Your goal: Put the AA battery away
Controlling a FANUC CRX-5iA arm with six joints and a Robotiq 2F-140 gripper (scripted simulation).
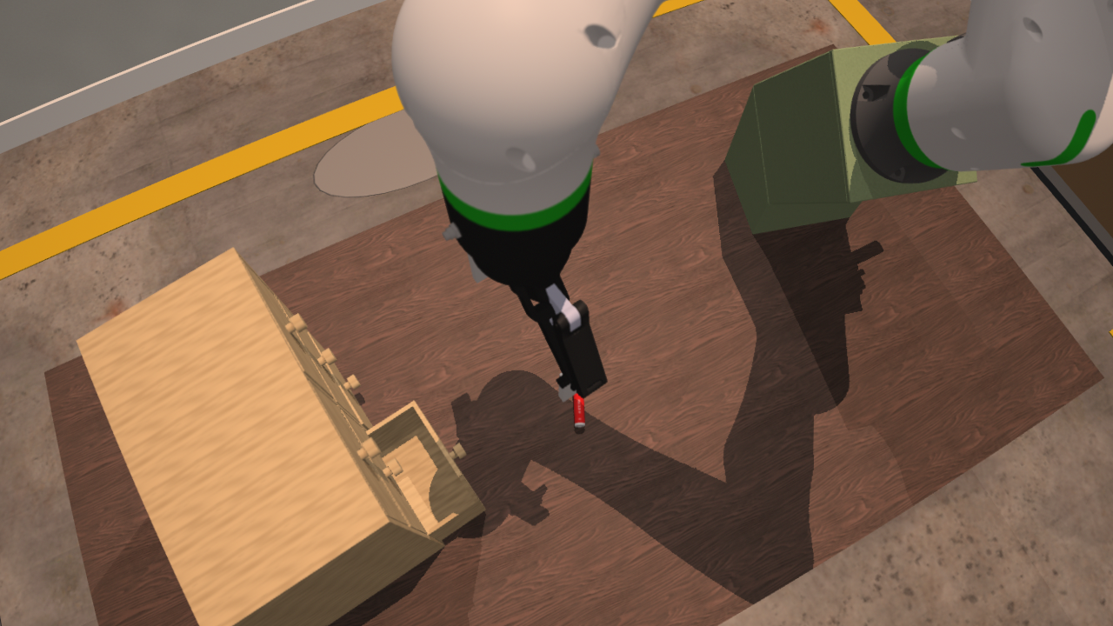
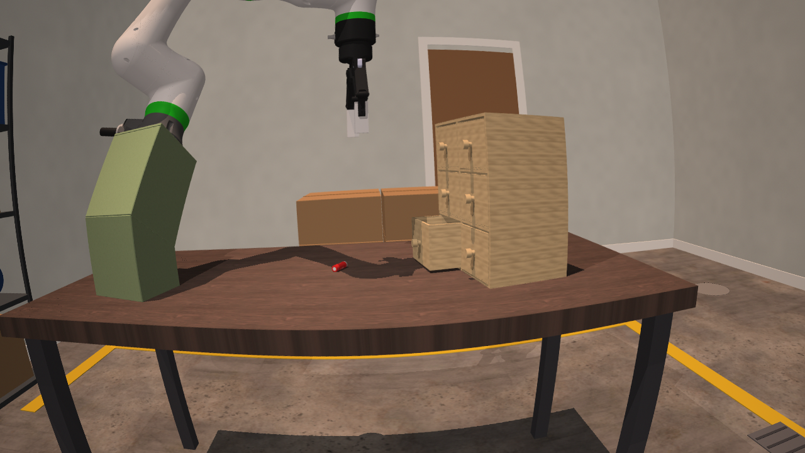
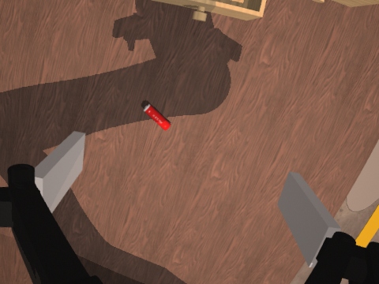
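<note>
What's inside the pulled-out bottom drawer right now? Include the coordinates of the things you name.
In the top view, the open drawer (image 1: 465, 489) (image 2: 441, 248) (image 3: 233, 13) shows bare wood and shadow, with no battery visible. Its rear, under the chest (image 1: 209, 420) (image 2: 526, 197), is hidden.
</note>
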